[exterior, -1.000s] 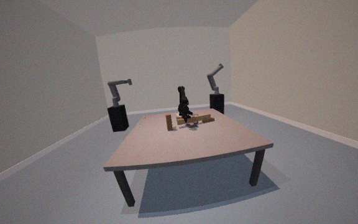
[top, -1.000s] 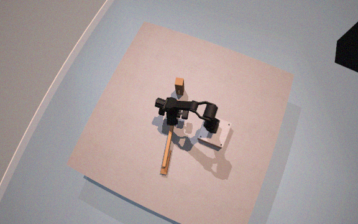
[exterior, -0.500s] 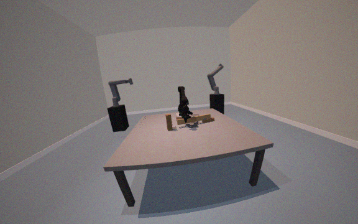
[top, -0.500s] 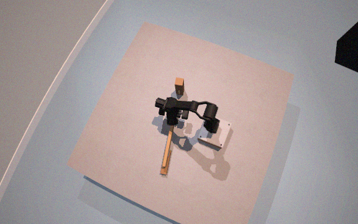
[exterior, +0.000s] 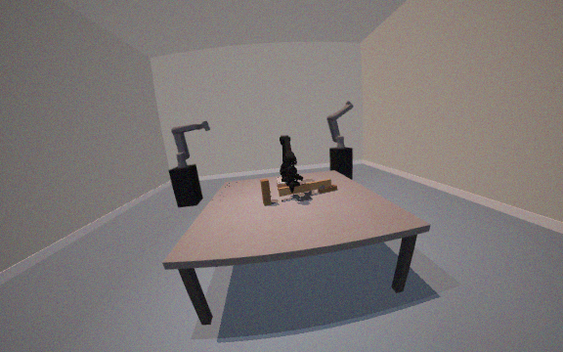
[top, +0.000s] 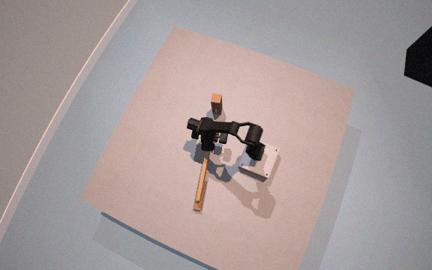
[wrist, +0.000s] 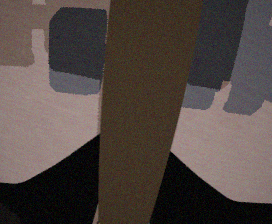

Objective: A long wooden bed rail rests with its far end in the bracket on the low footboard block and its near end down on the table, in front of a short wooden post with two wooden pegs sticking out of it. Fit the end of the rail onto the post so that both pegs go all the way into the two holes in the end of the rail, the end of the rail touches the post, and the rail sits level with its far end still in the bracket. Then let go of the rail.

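While clamped: black parallel-jaw gripper (top: 207, 147) pinches the long tan wooden rail (top: 202, 179)
Ahead: short orange-brown wooden post (top: 216, 103) — small gap
Beside: white square base plate (top: 270, 165)

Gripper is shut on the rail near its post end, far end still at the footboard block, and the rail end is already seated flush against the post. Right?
Not quite. The gripper is shut on the rail, and its far end is at the footboard block, but the rail is not seated: the exterior view shows a gap between the post and the rail's end.
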Action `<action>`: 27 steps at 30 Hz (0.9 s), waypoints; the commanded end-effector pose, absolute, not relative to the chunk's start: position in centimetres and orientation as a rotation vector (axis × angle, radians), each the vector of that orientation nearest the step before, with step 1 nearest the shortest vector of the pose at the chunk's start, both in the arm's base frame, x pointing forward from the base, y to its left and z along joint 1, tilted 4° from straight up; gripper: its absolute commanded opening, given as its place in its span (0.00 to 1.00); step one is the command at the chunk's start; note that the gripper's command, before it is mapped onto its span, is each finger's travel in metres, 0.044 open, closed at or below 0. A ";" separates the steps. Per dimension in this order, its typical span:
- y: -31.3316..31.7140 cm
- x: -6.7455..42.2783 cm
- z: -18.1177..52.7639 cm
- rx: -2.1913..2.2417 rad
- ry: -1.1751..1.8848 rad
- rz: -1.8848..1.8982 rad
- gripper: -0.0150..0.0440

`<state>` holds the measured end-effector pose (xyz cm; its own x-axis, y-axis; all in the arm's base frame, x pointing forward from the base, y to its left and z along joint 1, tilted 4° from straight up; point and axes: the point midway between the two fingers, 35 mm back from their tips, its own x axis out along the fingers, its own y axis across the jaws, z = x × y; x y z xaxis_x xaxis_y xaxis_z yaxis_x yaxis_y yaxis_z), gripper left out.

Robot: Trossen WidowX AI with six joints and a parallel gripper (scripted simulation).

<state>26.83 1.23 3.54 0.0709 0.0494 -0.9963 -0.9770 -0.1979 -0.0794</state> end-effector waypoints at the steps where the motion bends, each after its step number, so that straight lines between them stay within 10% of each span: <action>1: 1.3 26.9 3.5 -1.356 1.017 1.315 0.25; 27: 0.6 27.0 3.6 -1.356 1.018 1.315 0.25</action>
